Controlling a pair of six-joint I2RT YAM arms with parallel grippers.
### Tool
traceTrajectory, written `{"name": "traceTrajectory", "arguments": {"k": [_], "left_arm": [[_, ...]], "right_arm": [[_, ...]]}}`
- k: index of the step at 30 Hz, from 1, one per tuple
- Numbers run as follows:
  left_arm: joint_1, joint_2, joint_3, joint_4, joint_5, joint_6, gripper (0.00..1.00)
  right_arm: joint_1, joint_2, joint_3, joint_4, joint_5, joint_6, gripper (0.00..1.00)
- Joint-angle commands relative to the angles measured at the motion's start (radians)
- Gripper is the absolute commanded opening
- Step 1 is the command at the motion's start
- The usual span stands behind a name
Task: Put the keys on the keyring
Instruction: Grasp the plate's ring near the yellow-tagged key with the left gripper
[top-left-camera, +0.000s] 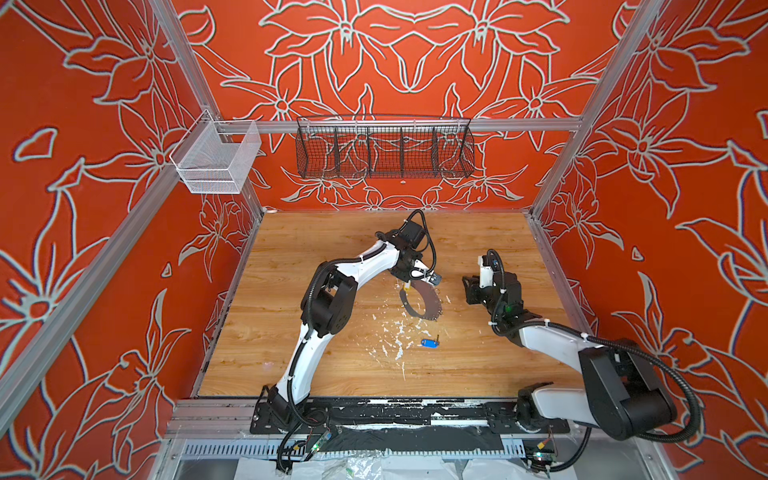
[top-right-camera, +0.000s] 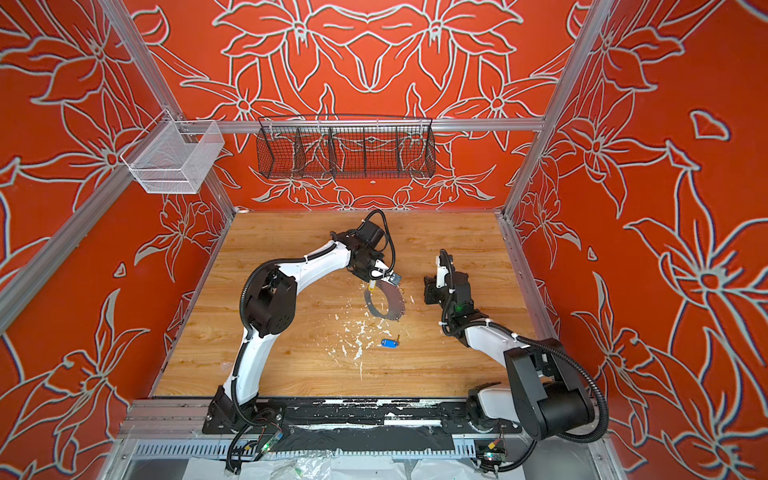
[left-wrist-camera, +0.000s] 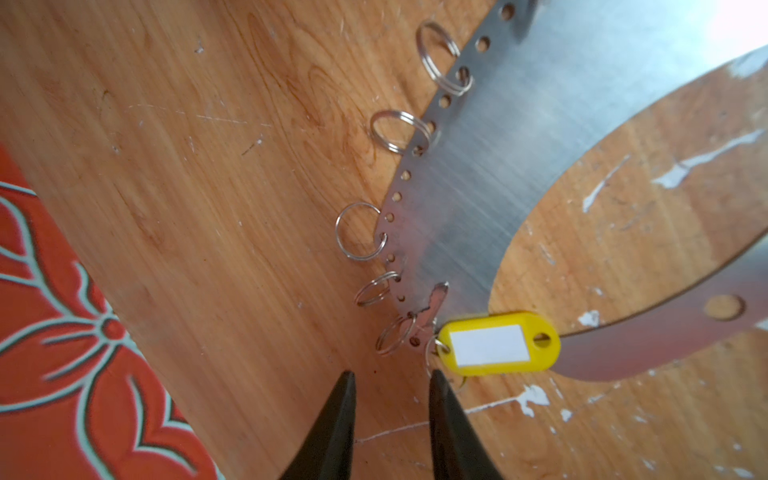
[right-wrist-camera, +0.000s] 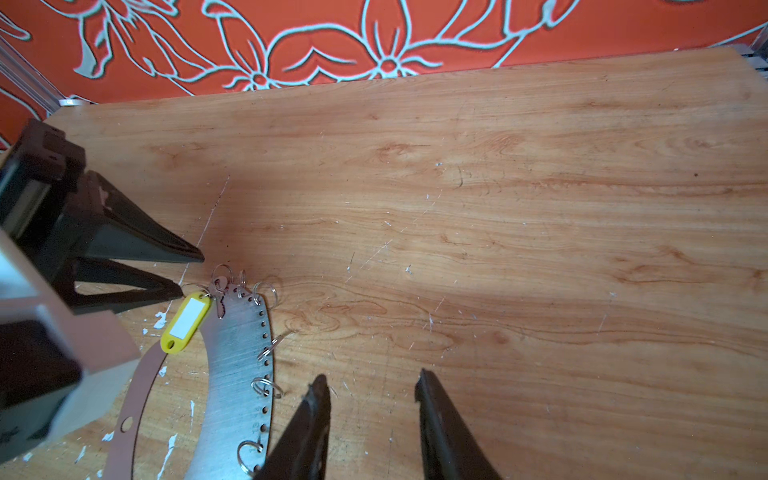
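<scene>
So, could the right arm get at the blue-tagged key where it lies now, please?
Probably yes. The blue-tagged key lies alone on the table, clear of the keyring, and the right gripper hangs nearby with fingers apart and empty; the left gripper is at the keyring's far edge.

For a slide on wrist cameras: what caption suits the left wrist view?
Left gripper, jaws apart, beside the yellow-tagged key lying on the keyring among its wire loops.
</scene>
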Motion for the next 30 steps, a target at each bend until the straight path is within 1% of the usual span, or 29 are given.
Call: {"name": "traceTrajectory", "arguments": {"k": [1,6,14,22,28,30], "left_arm": [[-0.002,0.044,0.046,-0.03,-0.005,0.061,0.31],[-0.002,0.097,0.104,-0.07,-0.035,0.1,0.31],[-0.002,0.105,0.093,-0.056,-0.029,0.136,0.31],[-0.001,0.133,0.111,-0.075,-0.054,0.159,0.31],[-0.003,0.136,0.11,-0.085,-0.054,0.175,0.27],[-0.003,0.138,0.113,-0.089,-0.054,0.179,0.24]], "right_arm": [[-0.003,0.006,0.003,0.014,-0.014,0.011,0.37],[-0.003,0.011,0.009,0.009,-0.011,0.013,0.37],[-0.004,0.021,0.016,-0.001,-0.019,0.011,0.37],[-0.002,0.03,0.029,-0.013,-0.025,0.009,0.37],[-0.003,0.035,0.032,-0.018,-0.027,0.009,0.37],[-0.002,0.036,0.035,-0.02,-0.027,0.009,0.37]]}}
